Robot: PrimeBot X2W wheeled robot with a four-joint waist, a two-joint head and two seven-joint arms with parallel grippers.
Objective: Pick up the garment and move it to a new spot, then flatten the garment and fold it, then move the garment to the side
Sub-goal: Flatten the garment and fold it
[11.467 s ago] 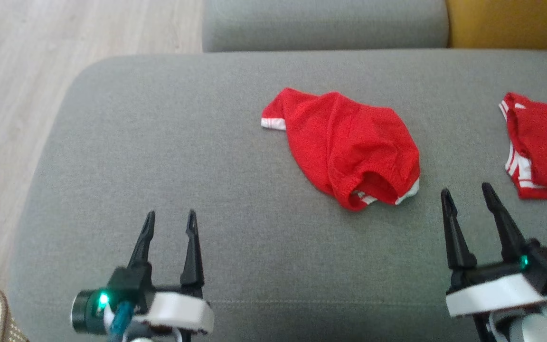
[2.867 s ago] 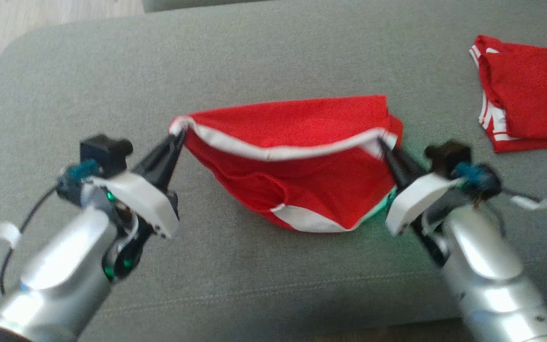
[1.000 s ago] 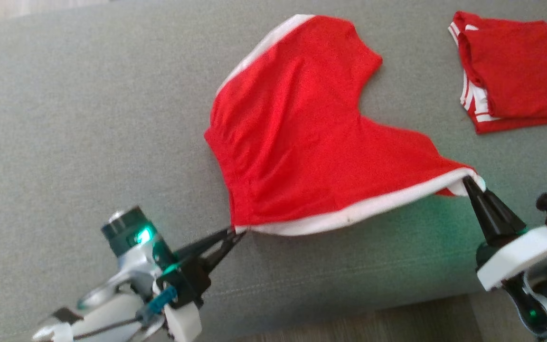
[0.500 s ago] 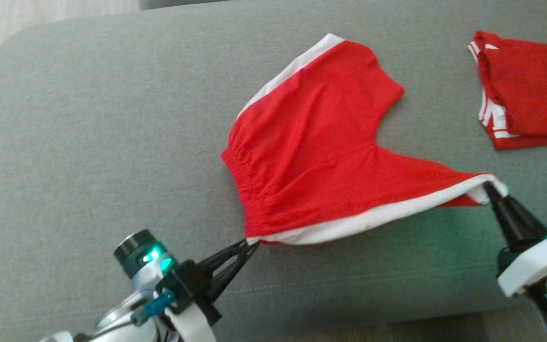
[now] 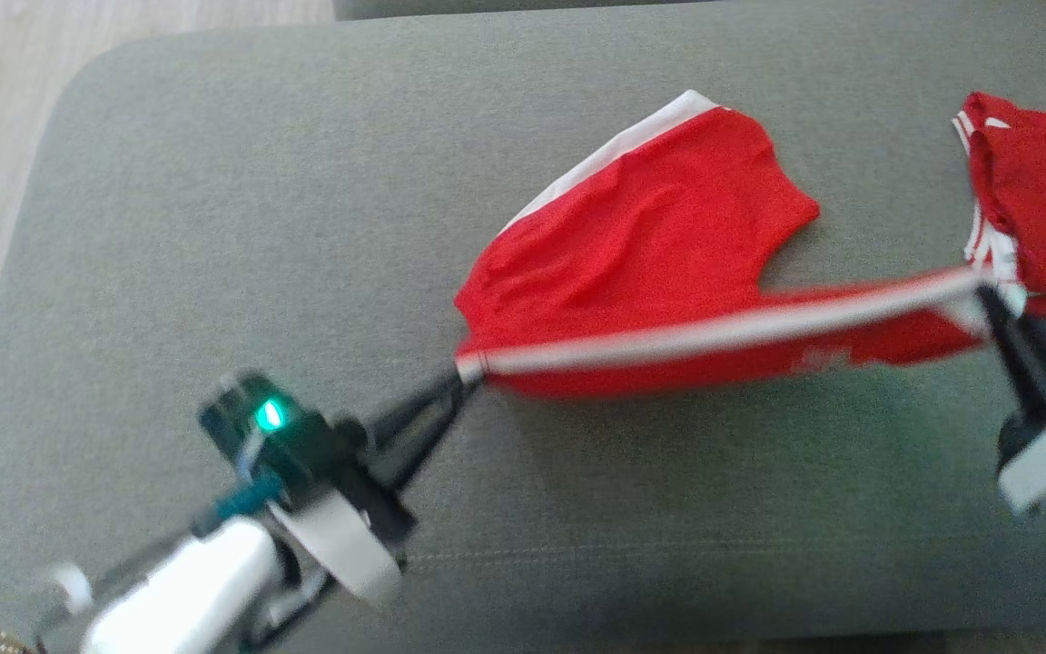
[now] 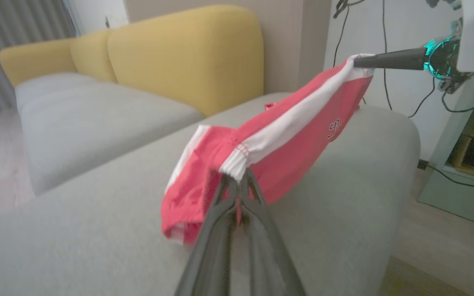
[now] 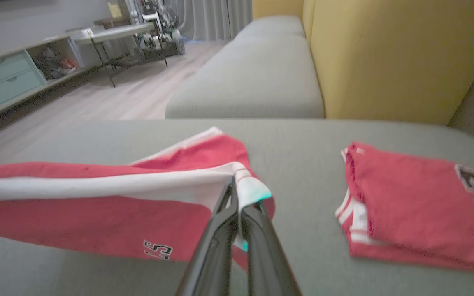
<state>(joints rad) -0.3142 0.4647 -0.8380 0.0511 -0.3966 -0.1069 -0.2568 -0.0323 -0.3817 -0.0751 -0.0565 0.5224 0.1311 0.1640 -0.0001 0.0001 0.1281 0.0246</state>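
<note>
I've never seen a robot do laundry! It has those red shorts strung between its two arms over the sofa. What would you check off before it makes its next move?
1. Left pincer shut on one corner of the red shorts: ok.
2. Right pincer shut on the opposite corner: ok.
3. White stripe between them pulled straight: ok.
4. Shorts lying flat on the grey cushion: not ok; the near edge is lifted and the far part is wrinkled.
5. Shorts apart from the folded jersey: ok; the right wrist view shows cushion between them, though they are close.
</note>
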